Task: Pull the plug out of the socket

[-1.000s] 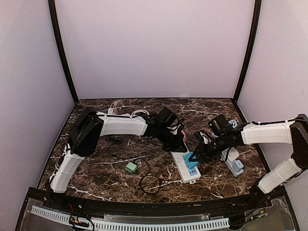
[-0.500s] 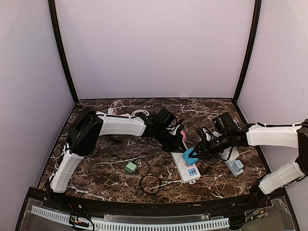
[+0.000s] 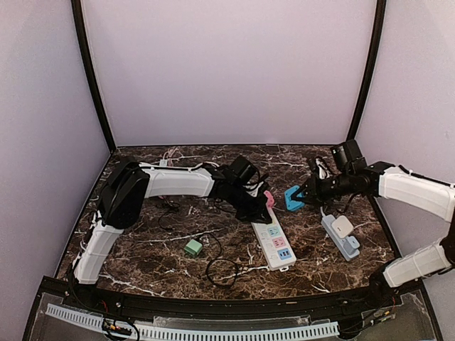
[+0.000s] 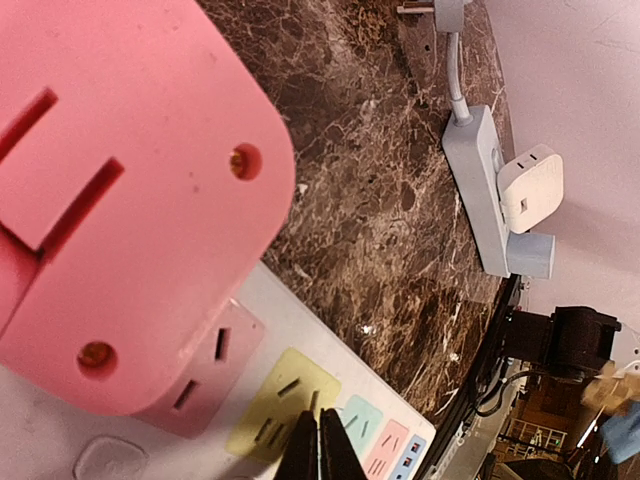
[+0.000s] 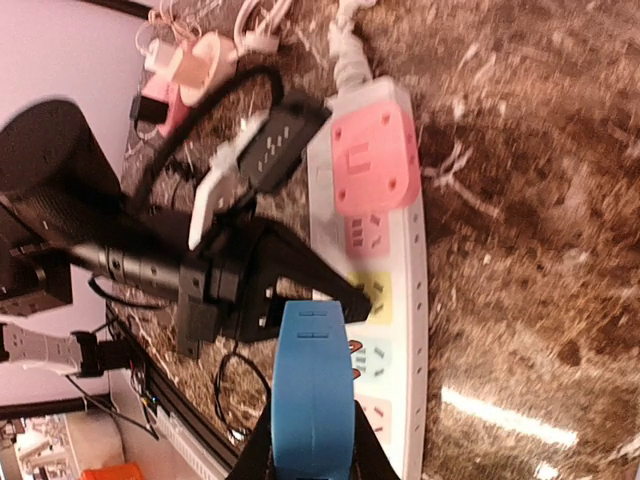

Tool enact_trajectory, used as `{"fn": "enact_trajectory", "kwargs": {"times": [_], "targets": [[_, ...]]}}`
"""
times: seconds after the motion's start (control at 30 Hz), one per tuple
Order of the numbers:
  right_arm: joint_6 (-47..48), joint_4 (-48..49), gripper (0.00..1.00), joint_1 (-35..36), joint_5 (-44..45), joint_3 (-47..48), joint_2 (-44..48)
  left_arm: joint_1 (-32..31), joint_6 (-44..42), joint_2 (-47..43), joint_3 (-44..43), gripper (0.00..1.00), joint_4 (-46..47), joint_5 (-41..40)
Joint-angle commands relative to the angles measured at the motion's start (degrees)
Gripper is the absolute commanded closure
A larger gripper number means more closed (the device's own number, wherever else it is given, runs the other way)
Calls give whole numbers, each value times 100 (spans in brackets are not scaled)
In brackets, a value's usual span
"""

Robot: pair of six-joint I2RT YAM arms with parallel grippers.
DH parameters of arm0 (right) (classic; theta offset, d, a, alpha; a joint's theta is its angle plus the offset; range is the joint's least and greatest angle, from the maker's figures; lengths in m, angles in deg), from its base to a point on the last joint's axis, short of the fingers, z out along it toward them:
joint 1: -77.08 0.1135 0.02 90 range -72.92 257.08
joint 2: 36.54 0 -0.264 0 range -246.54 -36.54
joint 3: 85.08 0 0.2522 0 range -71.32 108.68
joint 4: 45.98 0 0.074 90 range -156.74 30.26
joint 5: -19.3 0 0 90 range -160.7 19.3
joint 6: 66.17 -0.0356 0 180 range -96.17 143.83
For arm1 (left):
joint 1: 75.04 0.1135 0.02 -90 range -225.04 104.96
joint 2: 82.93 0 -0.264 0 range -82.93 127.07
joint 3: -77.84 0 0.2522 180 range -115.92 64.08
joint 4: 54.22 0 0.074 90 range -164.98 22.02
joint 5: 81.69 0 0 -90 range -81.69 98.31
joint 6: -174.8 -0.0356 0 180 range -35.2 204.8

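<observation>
Blue plug (image 3: 292,198) is already out of the white power strip (image 3: 274,243): it hangs in the air to the right of the strip's far part, touching nothing on the strip. The right gripper (image 3: 298,197) is clamped on it, the jaws pinching the plug body from both sides, and the right wrist view shows the plug upright between them with the strip well below.

The left gripper (image 4: 319,448) has its fingers drawn together to a narrow point and holds nothing. Its tips press down on the strip's yellow socket face, just nearer than the pink plug (image 3: 269,198). From this I judge that it is pinning the strip down.

The pull itself looks done, since the coloured socket faces along the strip's near half all show bare. The pink plug sits seated at the strip's far end; if the task means that one too, it is not yet pulled.

What appears to be left is small: setting the blue plug down on the table to the right of the strip and letting go, then lifting the left gripper off the strip.
</observation>
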Motion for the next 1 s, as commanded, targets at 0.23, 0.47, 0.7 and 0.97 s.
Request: {"fn": "enact_trajectory", "kwargs": {"times": [0.23,0.47,0.7,0.97], "targets": [[475,826,100,-1036,-681,2756,-3074,485,-281,-1096,-348,98,-969,11],[278,682,99,-1226,-1265,4461,-4892,818,-431,-1743,139,97,-1117,-221],[212,628,98,-1541,-1421,4694,-5484,941,-333,-2118,676,97,-882,-307],[479,505,93,-1973,-1305,4278,-5485,949,-248,-2076,697,97,-740,-300]]}}
